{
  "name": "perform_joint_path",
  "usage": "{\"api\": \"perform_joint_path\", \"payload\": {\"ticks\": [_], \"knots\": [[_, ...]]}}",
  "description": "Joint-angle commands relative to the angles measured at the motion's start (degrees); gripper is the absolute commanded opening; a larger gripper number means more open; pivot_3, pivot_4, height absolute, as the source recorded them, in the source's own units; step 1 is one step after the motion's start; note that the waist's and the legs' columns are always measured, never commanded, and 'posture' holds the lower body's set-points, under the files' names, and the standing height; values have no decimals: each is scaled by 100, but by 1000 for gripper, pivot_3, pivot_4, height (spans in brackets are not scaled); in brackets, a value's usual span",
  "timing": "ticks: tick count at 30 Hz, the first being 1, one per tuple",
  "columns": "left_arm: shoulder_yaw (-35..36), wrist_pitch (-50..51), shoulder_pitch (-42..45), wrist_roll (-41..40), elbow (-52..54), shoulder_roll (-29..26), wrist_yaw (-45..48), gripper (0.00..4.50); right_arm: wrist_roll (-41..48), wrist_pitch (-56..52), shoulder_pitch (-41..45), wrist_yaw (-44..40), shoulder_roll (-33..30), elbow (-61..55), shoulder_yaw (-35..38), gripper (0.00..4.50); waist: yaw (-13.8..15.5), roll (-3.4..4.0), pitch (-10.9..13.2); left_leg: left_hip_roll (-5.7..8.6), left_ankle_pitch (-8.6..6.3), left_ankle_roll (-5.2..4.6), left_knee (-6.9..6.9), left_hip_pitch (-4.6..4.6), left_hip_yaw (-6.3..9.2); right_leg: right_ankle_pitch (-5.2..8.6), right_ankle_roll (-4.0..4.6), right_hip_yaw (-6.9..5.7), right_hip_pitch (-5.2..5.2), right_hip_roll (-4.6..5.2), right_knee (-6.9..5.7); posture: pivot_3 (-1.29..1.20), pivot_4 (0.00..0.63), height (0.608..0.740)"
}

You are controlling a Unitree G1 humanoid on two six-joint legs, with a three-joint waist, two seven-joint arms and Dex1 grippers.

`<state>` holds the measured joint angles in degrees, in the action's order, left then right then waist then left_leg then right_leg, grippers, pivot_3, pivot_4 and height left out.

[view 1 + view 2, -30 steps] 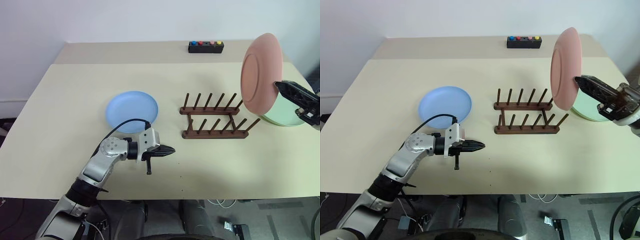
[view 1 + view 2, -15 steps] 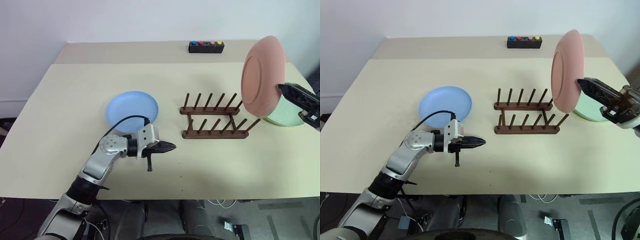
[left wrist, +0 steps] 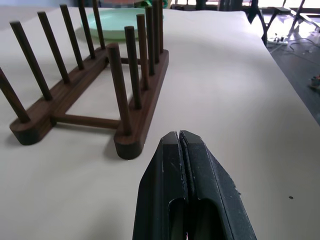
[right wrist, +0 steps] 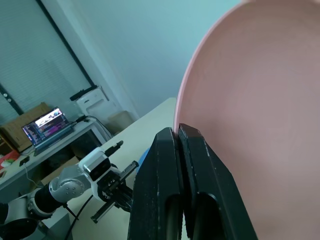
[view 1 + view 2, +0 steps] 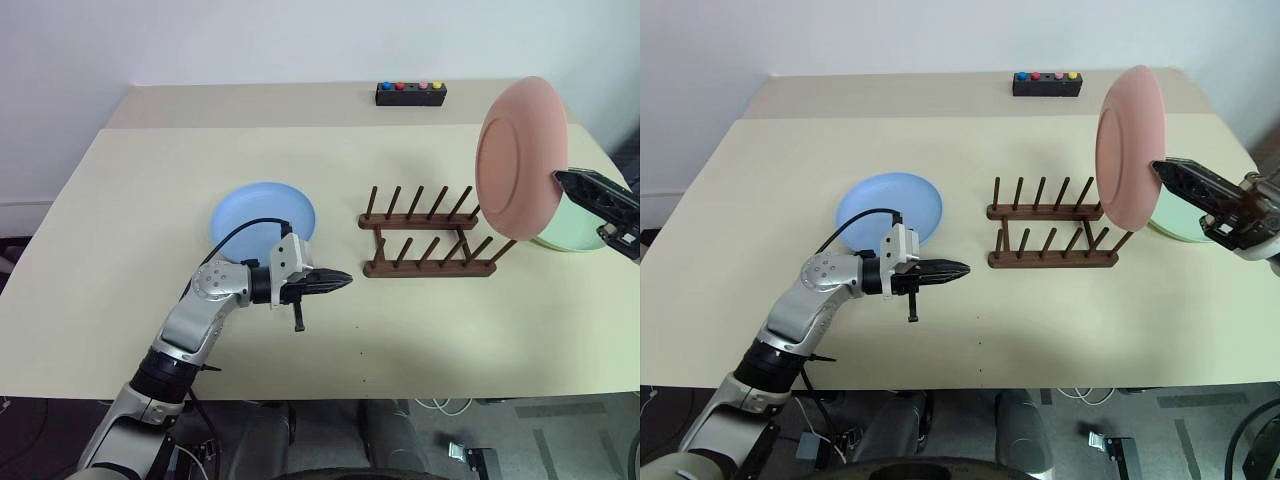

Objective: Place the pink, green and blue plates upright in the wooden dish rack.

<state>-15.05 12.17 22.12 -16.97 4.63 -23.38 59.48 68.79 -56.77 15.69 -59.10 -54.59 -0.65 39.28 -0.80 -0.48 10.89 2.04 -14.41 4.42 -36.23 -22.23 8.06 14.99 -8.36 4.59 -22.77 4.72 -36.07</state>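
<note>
The right claw [image 5: 1158,168] grips the pink plate [image 5: 514,162] upright by its rim, above the wooden dish rack's [image 5: 432,239] 3 o'clock end. The left claw [image 5: 343,279], clenched and empty, hovers over the counter [image 5: 120,200] at 5 o'clock of the blue plate [image 5: 262,221]. The green plate [image 5: 572,226] lies flat behind the pink one.

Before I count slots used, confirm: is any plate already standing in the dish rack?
No. The dish rack has only bare pegs; the pink plate is held up in the right gripper, beside the rack.
</note>
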Motion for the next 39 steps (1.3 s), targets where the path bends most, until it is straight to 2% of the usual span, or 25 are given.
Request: {"api": "perform_joint_path", "payload": {"ticks": [1, 26, 30, 35, 36, 39], "knots": [[60, -4, 9, -75, 209, 13, -17, 0, 52, 6, -1, -97, -88, 67, 146, 20, 1, 0, 0, 0, 0, 0, 0, 0, 0, 0, 0, 0, 0, 0, 0, 0, 150, 740], [-38, -47, 36, 36, 175, 14, 16, 0, -262, 114, -338, -27, 182, 252, -96, 20, -7, 0, 0, 0, 0, 0, -3, 2, -1, 0, 0, 0, 2, 0, -1, 0, 150, 740], [-44, -41, 28, 47, 185, 12, 19, 0, -294, 114, -305, -16, 181, 265, -97, 1237, -2, 1, 0, 0, 0, 0, -2, 2, -2, 0, 0, 0, 1, 0, 0, 0, 150, 740], [-44, -40, 18, 51, 191, 18, 26, 0, -282, 150, -308, 27, 157, 203, -24, 3800, 0, 0, 0, 0, 0, 0, -1, 1, -1, 0, 0, 0, 0, 0, 0, 0, 150, 740], [-46, -40, 15, 52, 190, 20, 27, 0, -315, 189, -326, 34, 150, 186, -6, 4174, 0, 0, 0, 0, 0, 0, -1, 1, -1, 0, 0, 0, 0, 0, 0, 0, 150, 740], [-55, -38, -1, 51, 197, 25, 27, 0, -436, 303, -408, 58, 113, 180, 68, 4174, 1, 0, 0, 0, 0, 0, -1, 1, -1, 0, 0, 0, 0, 0, 0, 0, 150, 740]]}}
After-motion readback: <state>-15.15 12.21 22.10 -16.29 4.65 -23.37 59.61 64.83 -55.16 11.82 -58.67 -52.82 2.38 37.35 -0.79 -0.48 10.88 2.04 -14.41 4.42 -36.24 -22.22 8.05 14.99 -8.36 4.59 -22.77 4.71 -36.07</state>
